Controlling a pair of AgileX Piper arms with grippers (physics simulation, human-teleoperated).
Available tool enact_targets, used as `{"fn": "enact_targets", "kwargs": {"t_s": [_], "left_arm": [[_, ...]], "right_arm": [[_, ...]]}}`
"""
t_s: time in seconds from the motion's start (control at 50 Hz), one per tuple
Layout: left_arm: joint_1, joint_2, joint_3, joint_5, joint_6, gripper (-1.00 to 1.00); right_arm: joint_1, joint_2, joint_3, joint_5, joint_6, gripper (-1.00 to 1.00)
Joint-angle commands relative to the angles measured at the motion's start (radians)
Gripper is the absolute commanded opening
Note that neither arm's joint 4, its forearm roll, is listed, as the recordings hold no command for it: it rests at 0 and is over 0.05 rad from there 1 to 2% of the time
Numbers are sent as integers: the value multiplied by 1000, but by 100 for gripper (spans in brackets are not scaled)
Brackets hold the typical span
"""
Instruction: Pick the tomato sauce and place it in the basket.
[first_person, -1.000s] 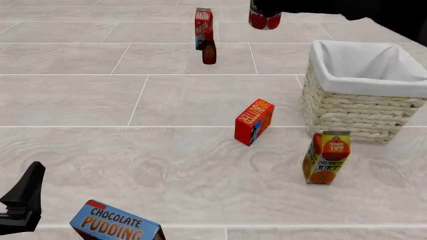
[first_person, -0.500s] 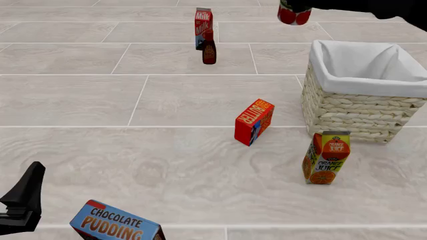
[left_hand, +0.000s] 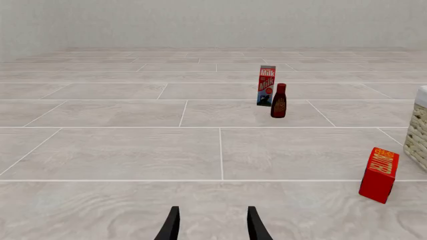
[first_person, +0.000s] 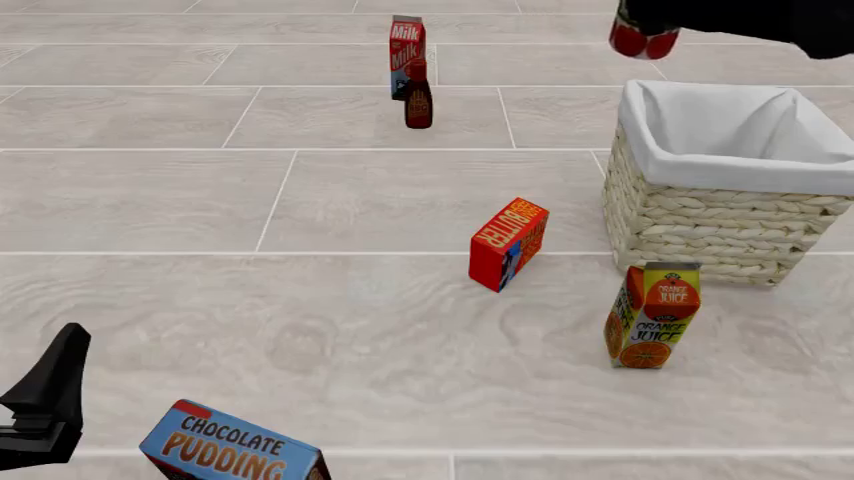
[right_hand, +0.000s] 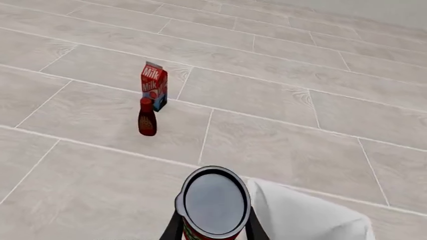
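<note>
The tomato sauce can (first_person: 643, 40) hangs in my right gripper (first_person: 649, 22) at the top of the front view, above the far left rim of the basket (first_person: 694, 215). In the right wrist view the can's grey metal top (right_hand: 214, 201) sits between the two fingers, with the basket's white lining (right_hand: 303, 217) just beside it. The basket is pale wicker with a white cloth lining (first_person: 727, 130). My left gripper (first_person: 47, 400) rests low at the near left, open and empty, its fingers (left_hand: 171, 226) showing in the left wrist view.
A milk carton (first_person: 406, 50) and a dark brown bottle (first_person: 418, 102) stand at the far middle. A red butter box (first_person: 509, 243) lies mid-table. An orange juice carton (first_person: 650, 315) stands in front of the basket. A chocolate pudding box (first_person: 234, 448) lies near my left gripper.
My right gripper has carried the can to the right, from far centre to above the basket's far left rim. The left arm has not moved.
</note>
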Motion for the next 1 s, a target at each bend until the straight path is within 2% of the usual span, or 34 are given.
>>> {"fn": "enact_targets", "kwargs": {"t_s": [0.02,0.5,1.0], "left_arm": [[0,0,0,0,0,100],[0,0,0,0,0,100],[0,0,0,0,0,100]], "right_arm": [[-45,-40,60,-30,27,-100],[-133,-73,100,-52,15,-100],[-209,-23,122,-77,-2,-100]]}}
